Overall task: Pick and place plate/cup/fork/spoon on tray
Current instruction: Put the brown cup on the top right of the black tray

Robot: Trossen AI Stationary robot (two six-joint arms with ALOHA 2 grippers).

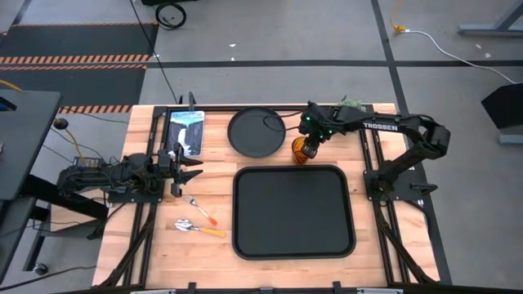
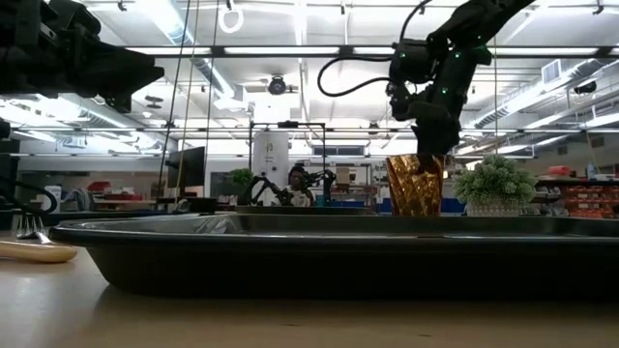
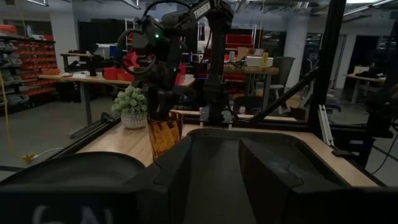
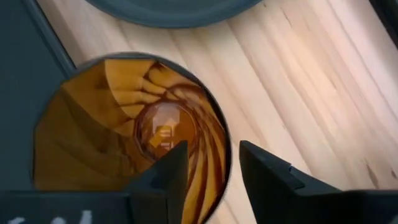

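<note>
The amber cup (image 1: 302, 152) stands upright between the black round plate (image 1: 257, 131) and the far edge of the black tray (image 1: 294, 212). My right gripper (image 1: 308, 144) is over it, closing on its rim. The cup also shows in the low view (image 2: 416, 185) and the left wrist view (image 3: 163, 133). The fork (image 1: 201, 209) and the spoon (image 1: 196, 227) lie flat on the table left of the tray. My left gripper (image 1: 186, 169) waits open at the table's left, above the fork. My right gripper comes from above, pointing down. One finger (image 4: 163, 177) is inside the cup and the other (image 4: 267, 180) outside, with the cup's rim (image 4: 225, 163) between them. The cup is upright. The tray's rim hides whether its base is on the table.
A small green potted plant (image 1: 352, 103) stands at the far edge behind my right gripper. A blue and white packet (image 1: 186, 131) lies at the far left. The tray's floor is bare.
</note>
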